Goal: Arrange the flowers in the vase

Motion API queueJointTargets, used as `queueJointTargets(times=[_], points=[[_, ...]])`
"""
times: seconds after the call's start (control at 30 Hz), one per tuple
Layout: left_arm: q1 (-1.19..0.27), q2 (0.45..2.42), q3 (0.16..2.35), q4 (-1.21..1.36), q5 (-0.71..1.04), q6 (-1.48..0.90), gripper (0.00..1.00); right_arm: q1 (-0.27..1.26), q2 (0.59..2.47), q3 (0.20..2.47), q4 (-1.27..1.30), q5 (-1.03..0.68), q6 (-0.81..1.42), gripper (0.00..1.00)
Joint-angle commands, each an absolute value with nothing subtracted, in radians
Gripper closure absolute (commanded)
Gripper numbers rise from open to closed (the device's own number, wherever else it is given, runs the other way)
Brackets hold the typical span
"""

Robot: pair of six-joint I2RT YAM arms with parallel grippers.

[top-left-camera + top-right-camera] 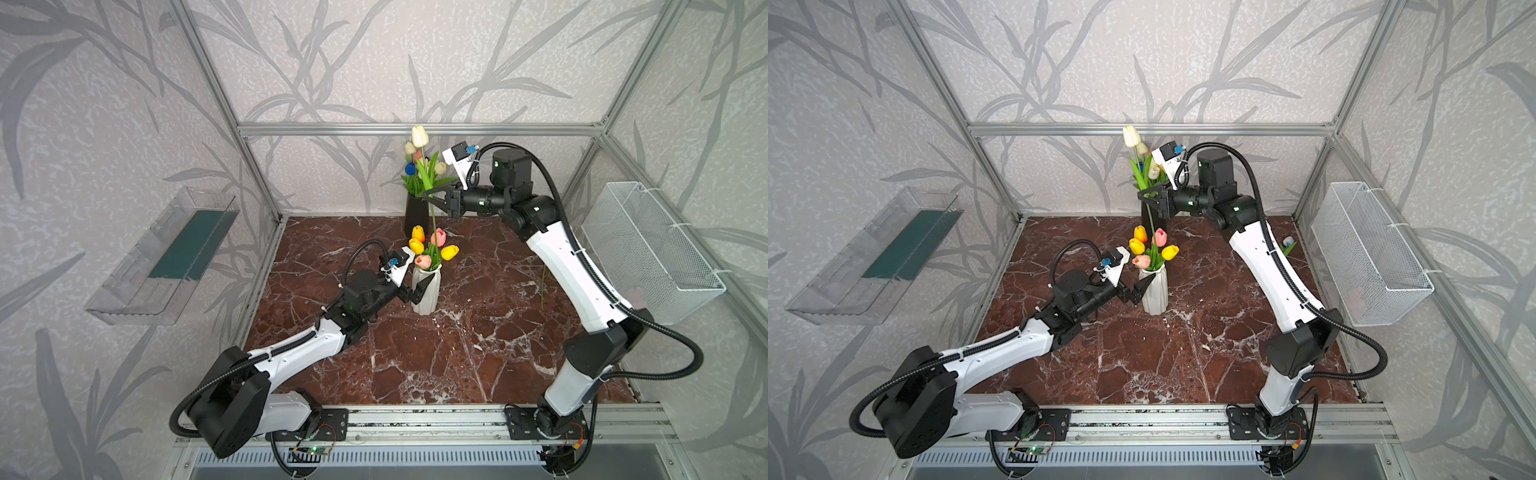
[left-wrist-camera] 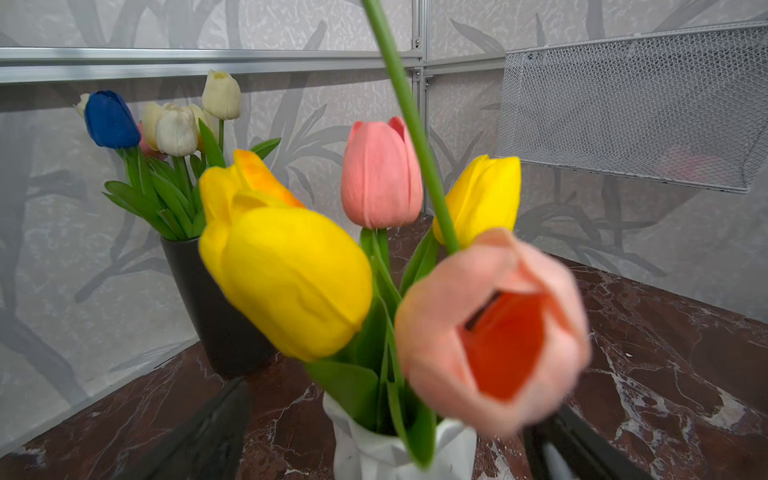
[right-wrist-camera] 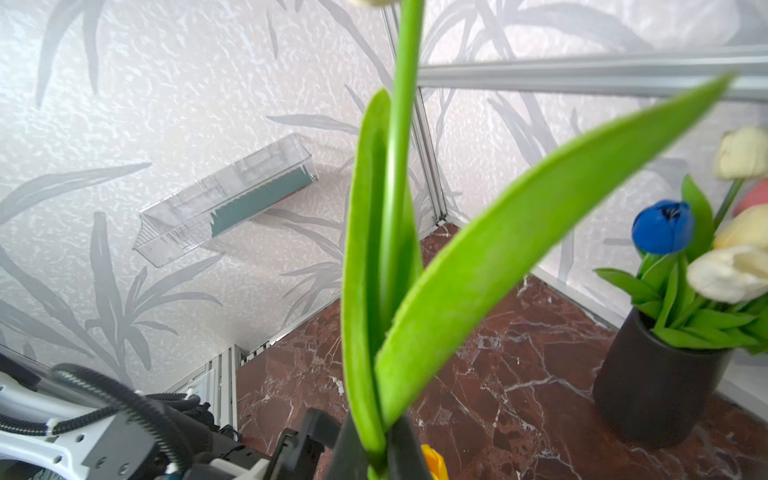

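One stray tulip (image 1: 1288, 240) (in top view only).

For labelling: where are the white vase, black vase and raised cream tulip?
white vase (image 1: 430, 303), in a top view, body
black vase (image 1: 415, 218), in a top view, body
cream tulip (image 1: 419, 136), in a top view, head

A robot test cell: an aluminium frame (image 1: 332, 129) holds leaf-patterned panels (image 1: 332, 62) around a marble-look tabletop (image 1: 415, 365). The left arm (image 1: 291, 353) and right arm (image 1: 569, 270) are bolted to a near-edge rail (image 1: 415, 424).
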State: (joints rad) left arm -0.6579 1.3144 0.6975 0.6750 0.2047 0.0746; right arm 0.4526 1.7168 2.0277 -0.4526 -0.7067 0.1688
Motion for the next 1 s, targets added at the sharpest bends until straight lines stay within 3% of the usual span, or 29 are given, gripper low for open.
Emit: queueJointTargets(times=[0.0,0.17,0.53,0.73,0.97], points=[[-0.654,1.344,0.764,0.721,0.219,0.076,0.0,0.458,1.641,1.998,-0.401,-0.674,0.175,0.94],[-0.654,1.383,0.808,0.704,0.215,0.086,0.11,0.457,1.533,1.896,-0.329,-0.601,0.166,0.95],[-0.658,1.476,0.911,0.601,0.241,0.108,0.03,0.455,1.346,1.665,-0.215,-0.46,0.18,0.94],[-0.66,1.519,0.947,0.585,0.187,0.114,0.14,0.454,1.306,1.585,-0.141,-0.475,0.21,0.94],[-0.66,1.527,0.962,0.575,0.153,0.126,0.34,0.453,1.27,1.48,-0.077,-0.476,0.239,0.94]])
